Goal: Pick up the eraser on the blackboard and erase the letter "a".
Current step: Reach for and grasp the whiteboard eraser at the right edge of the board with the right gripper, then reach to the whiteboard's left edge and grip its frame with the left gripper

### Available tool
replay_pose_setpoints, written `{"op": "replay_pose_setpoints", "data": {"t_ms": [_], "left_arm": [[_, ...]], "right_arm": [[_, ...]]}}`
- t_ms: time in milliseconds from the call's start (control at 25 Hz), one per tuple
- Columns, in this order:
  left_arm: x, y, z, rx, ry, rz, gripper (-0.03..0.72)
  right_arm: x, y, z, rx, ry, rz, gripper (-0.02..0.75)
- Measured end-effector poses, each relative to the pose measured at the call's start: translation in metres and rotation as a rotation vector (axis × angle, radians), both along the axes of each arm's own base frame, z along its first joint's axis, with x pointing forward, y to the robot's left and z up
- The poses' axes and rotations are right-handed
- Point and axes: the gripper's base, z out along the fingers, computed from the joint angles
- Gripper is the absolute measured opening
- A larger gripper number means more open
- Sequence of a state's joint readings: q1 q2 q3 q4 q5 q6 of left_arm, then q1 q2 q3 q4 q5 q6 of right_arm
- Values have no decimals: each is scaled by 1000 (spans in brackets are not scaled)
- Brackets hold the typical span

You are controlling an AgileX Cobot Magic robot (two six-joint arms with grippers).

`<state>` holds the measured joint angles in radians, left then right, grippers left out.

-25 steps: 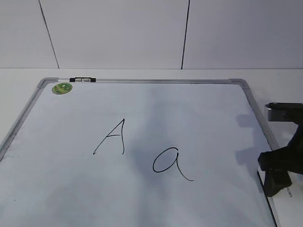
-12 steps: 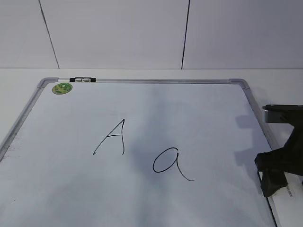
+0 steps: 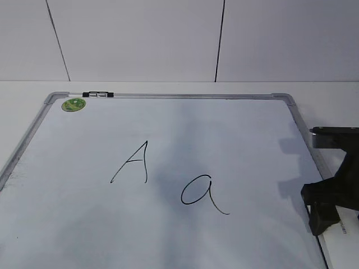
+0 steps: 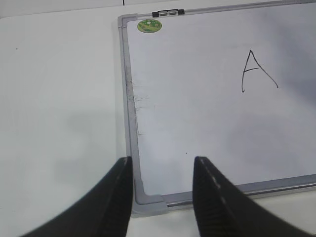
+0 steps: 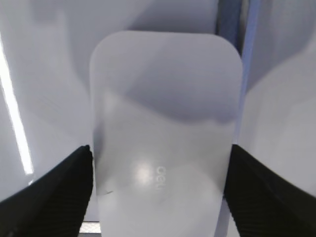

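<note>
Right wrist view: we see the right gripper (image 5: 158, 197) spread wide, straddling the eraser (image 5: 163, 128); contact unclear
Left gripper (image 4: 163, 197): partly open, empty
Letter "a" (image 3: 203, 194): intact

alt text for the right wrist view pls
Close-up from above of the white eraser, a rounded-rectangle block with faint grey lettering, sitting between the two black fingers of the open right gripper, which straddle it at either side. Behind it lies the whiteboard surface with a strip of its grey frame running up the picture.
</note>
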<state>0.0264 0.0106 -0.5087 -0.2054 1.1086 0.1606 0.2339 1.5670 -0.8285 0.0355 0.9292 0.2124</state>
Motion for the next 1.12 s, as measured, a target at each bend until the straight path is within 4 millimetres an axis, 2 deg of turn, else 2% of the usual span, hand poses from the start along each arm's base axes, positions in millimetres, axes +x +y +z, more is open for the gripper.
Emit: {"op": "replay_pose_setpoints", "data": {"t_ms": [1120], "left_arm": [[0, 0, 0, 0, 0, 0, 307]], "right_arm": [[0, 0, 0, 0, 0, -2, 633]]}}
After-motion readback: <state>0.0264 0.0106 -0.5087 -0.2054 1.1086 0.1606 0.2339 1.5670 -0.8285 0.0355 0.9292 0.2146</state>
